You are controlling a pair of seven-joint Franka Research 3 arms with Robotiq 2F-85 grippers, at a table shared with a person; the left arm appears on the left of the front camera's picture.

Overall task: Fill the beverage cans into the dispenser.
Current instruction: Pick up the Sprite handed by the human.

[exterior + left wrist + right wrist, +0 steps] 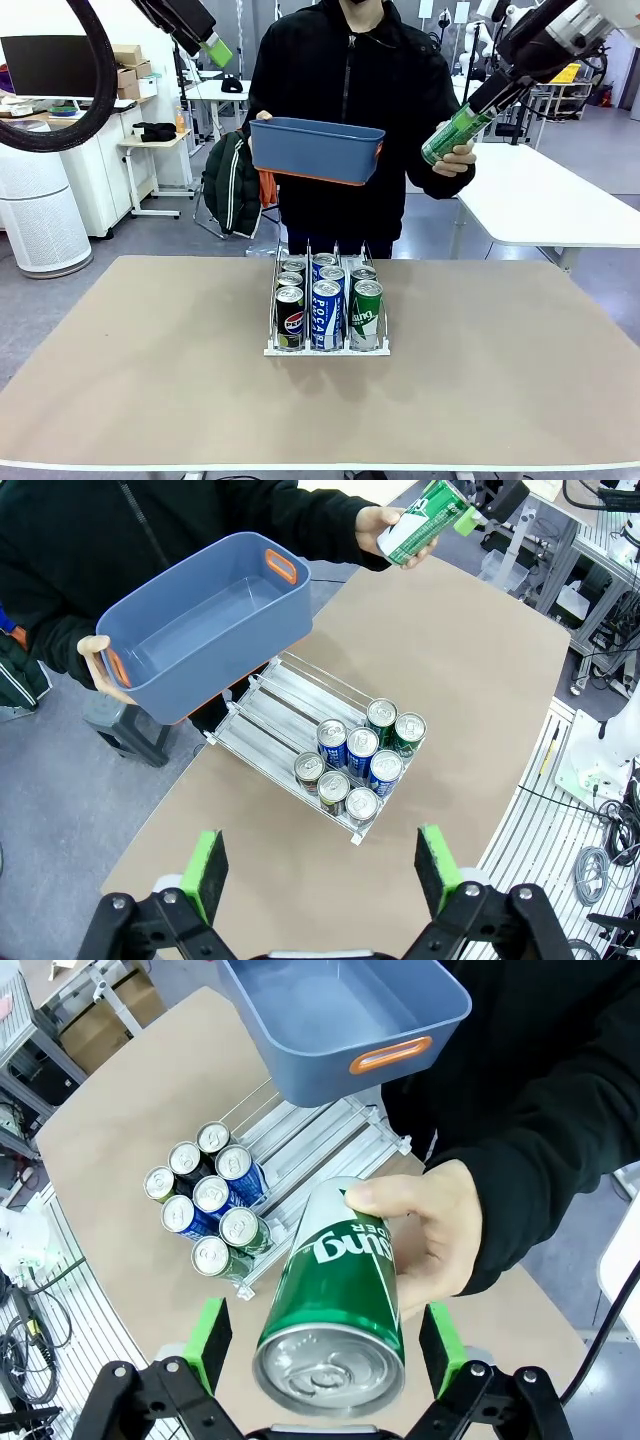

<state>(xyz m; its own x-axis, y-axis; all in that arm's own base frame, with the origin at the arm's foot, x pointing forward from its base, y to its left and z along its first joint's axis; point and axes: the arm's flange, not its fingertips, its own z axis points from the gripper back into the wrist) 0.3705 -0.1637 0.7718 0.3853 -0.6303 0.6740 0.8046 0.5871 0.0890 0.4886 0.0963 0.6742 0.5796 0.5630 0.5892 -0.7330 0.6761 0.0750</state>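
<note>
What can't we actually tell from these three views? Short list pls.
- Right gripper on the green can: pads flank it in the right wrist view, contact hidden by the can. Front view too small.
- Dispenser rear rows: in the front view, front cans hide the labels behind.
- Blue bin inside: front view shows its outer wall; in the left wrist view the near wall hides part of the floor.
</note>
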